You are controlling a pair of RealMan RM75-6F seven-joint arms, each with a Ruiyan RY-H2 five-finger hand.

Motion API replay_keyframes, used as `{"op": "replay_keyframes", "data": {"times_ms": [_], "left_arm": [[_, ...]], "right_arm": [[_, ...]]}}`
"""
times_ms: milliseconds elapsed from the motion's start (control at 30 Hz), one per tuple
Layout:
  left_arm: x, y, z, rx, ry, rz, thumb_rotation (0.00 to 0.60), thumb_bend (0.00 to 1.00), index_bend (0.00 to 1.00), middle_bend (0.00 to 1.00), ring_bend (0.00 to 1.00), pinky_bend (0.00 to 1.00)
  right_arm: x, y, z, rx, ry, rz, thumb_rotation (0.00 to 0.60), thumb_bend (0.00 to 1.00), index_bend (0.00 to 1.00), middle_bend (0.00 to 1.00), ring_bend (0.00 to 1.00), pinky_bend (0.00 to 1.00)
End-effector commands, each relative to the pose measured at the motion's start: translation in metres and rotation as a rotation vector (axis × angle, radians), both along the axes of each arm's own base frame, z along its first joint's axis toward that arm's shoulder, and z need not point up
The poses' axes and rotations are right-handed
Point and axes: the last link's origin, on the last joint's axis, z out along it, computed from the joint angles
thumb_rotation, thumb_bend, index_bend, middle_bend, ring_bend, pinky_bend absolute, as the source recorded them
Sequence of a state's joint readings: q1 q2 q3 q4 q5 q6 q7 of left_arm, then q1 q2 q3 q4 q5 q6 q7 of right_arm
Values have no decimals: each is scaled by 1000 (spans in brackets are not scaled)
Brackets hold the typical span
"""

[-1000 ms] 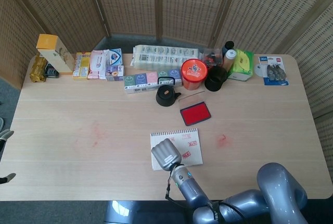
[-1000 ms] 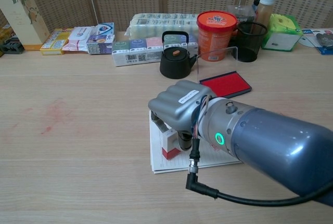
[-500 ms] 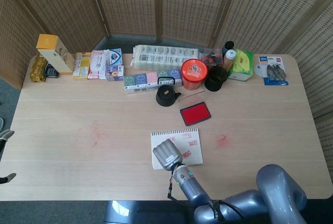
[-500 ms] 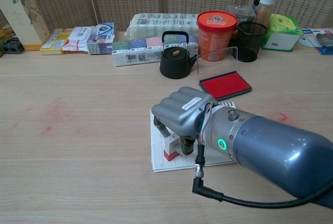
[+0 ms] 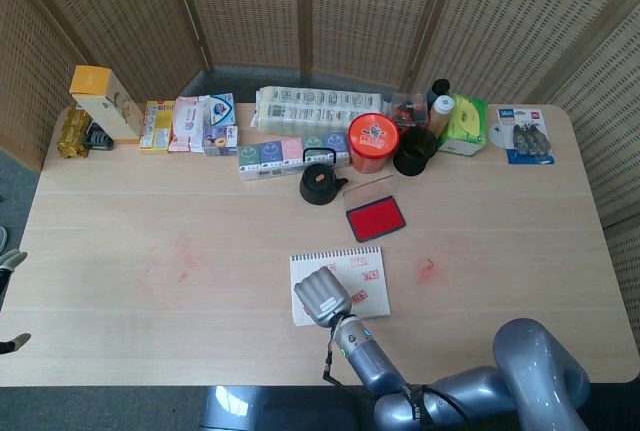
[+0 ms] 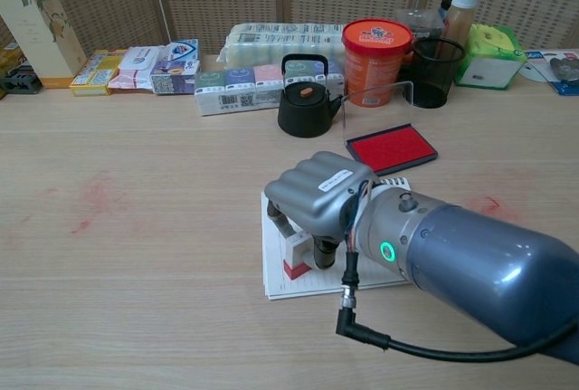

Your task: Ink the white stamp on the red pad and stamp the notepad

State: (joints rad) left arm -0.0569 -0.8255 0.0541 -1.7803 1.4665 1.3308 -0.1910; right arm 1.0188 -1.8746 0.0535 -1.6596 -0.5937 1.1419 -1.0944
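Chest view shows the right hand [image 6: 312,193] clenched on the small white block stamp with red base [image 6: 296,255], pressed on the spiral-bound white notepad [image 6: 282,285]; light, rigid, best gripped by its sides

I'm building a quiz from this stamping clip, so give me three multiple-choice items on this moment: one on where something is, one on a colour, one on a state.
1. Where is the white stamp?
A. on the red pad
B. on the notepad, in the right hand
C. beside the kettle

2. What colour is the lid of the orange tub?
A. red
B. green
C. white

3. What state is the ink pad in?
A. closed
B. upside down
C. open, clear lid raised

Answers:
1 B: the right hand grips the stamp with its red base on the notepad.
2 A: its lid shows red in the chest view.
3 C: the red surface is bare, with the clear lid standing behind it.
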Motion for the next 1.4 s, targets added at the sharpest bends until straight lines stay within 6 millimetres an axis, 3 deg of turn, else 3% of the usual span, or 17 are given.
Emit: {"op": "replay_keyframes", "data": {"times_ms": [33,767,1033,1167,1400], "left_arm": [[0,0,0,0,0,0,600,0,0,0,0,9],[0,0,1,0,-5,-3,600,0,0,0,0,9],[1,-1,1,-1,-8,-7,600,0,0,0,0,9],[2,-2,2,2,-12,-13,600,0,0,0,0,9],[2,-2,2,2,-11,-12,600,0,0,0,0,9]], "right_arm": [[-1,0,0,0,1,-2,600,478,659,1000,1000,1000],[3,3,4,-5,-13,1,600,478,659,1000,1000,1000],[25,5,26,-35,-46,46,600,478,662,1000,1000,1000],[45,1,49,-74,-85,59,600,478,662,1000,1000,1000],[51,-14,69,-127,-101,47,600,478,662,1000,1000,1000]]}}
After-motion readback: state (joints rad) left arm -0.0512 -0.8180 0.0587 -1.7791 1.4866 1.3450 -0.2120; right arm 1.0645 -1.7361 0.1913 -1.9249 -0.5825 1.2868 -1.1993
